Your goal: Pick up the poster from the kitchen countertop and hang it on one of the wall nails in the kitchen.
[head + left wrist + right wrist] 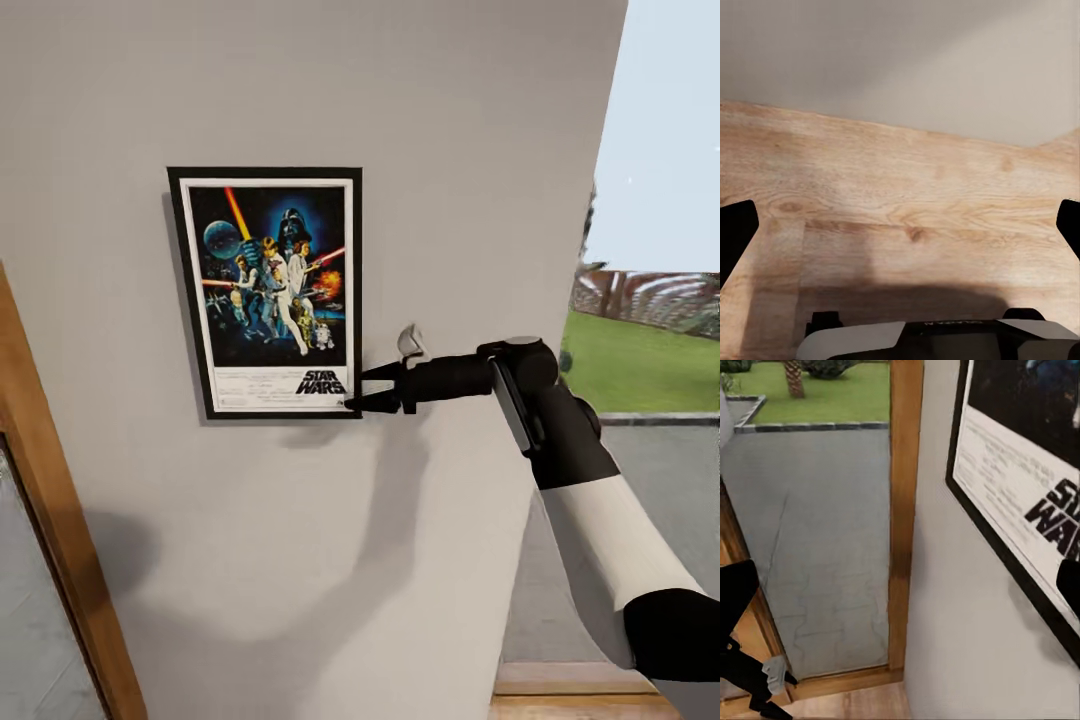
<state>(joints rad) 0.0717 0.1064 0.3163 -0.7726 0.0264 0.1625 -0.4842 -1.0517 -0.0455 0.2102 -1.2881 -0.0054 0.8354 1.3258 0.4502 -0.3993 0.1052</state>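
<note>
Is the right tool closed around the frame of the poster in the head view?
No. The right tool is open, with its two fingertips at the lower right corner of the poster, which sits flat against the wall.

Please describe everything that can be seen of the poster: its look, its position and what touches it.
The poster is a portrait picture in a thin black frame with a white border, dark blue space artwork with figures and red beams, and a black STAR WARS logo below. It sits upright and flat against the light-grey wall, casting a slight shadow. The right claw is open at its lower right corner, the lower fingertip at the frame's edge; whether it touches cannot be told.
</note>
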